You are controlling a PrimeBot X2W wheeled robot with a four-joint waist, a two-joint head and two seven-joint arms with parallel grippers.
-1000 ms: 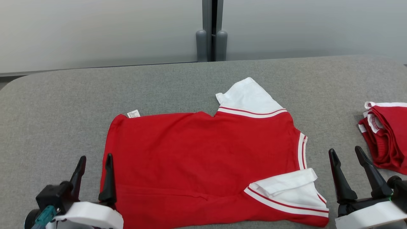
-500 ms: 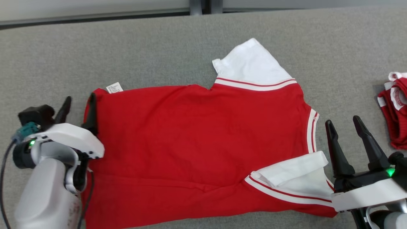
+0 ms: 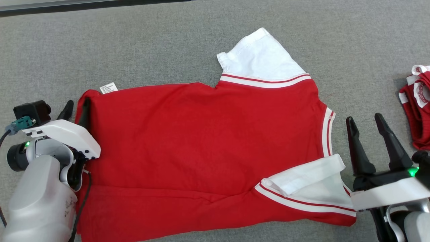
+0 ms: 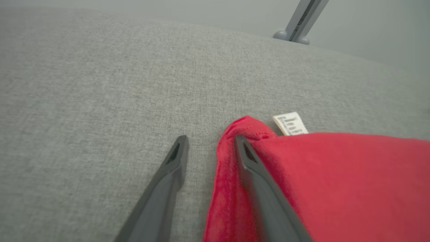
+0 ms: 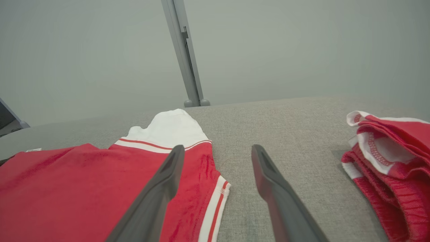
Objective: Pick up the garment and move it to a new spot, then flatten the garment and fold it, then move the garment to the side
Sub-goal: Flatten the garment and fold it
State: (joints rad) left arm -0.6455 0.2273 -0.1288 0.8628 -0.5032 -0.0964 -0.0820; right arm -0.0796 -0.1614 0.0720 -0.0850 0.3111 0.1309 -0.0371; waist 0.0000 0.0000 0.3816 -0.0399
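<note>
Grey woven table surface [image 3: 168, 50]; pale grey wall [image 5: 285, 50] behind; grey upright post [image 5: 183, 50], two rounded feet [image 5: 204, 102], at far edge.

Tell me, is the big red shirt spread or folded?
Spread out: the red shirt lies flat, far sleeve sticking out, near sleeve curled back on itself.

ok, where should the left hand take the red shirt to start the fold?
The far hem corner beside the white label, coming in from the left edge of the shirt. The cloth bunches up there, and the open left hand straddles that edge: one finger over the cloth, one over the table.
</note>
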